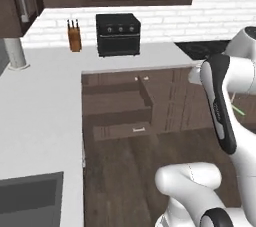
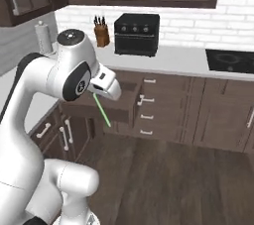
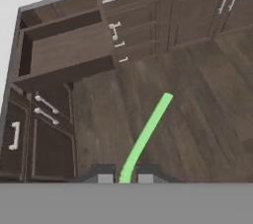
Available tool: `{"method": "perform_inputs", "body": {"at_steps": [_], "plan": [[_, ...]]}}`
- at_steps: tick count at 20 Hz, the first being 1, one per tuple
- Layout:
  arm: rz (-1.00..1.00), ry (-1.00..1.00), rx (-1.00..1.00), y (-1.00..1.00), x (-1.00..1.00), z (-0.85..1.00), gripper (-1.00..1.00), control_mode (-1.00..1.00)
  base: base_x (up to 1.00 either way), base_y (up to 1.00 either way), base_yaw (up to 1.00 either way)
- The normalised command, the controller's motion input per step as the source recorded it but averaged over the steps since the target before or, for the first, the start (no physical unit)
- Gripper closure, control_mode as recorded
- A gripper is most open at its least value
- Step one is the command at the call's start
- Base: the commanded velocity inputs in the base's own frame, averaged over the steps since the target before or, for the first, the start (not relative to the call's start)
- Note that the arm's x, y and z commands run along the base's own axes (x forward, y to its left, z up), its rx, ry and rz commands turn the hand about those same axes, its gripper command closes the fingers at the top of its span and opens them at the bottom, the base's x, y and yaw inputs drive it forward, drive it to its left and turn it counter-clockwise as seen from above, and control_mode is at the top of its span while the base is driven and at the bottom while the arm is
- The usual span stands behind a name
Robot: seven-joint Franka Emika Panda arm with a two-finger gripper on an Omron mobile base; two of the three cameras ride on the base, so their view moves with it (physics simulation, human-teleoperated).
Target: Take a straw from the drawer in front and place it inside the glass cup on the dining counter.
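Straw (image 3: 146, 136), thin and bright green, held at its upper end between the two dark finger tips of the gripper (image 3: 125, 178), which is clenched on it. In the hand view the straw runs from the finger tips up and to the right, over the dark wood floor (image 3: 197, 109). In the right base view the same straw (image 2: 101, 109) hangs slanting below the white hand, in front of the open drawer (image 2: 116, 101). In the left base view a short piece of it (image 1: 238, 109) shows at the right edge, just beside the arm's dark-striped link.

Drawer, hand view (image 3: 64, 50): wide, shallow, dark brown, pulled out from the cabinet run below the pale counter (image 2: 173, 58); its inside appears bare wood. The gripper is apart from it, above the floor.

Background, on the counter against the white brick wall: a black toaster oven (image 2: 136, 34), a knife block (image 2: 101, 33), and a black cooktop (image 2: 230, 60).
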Motion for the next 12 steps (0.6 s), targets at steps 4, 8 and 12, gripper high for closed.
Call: {"method": "perform_inputs", "body": {"at_steps": [4,8,12], "plan": [[0.00,0.00,0.00,0.00,0.00,0.00,1.00,1.00,0.00,-0.66,-0.78],[0.00,0.00,0.00,0.00,0.00,0.00,1.00,1.00,0.00,-0.74,-0.79],[0.00,0.00,0.00,0.00,0.00,0.00,1.00,1.00,0.00,-0.82,-0.78]]}}
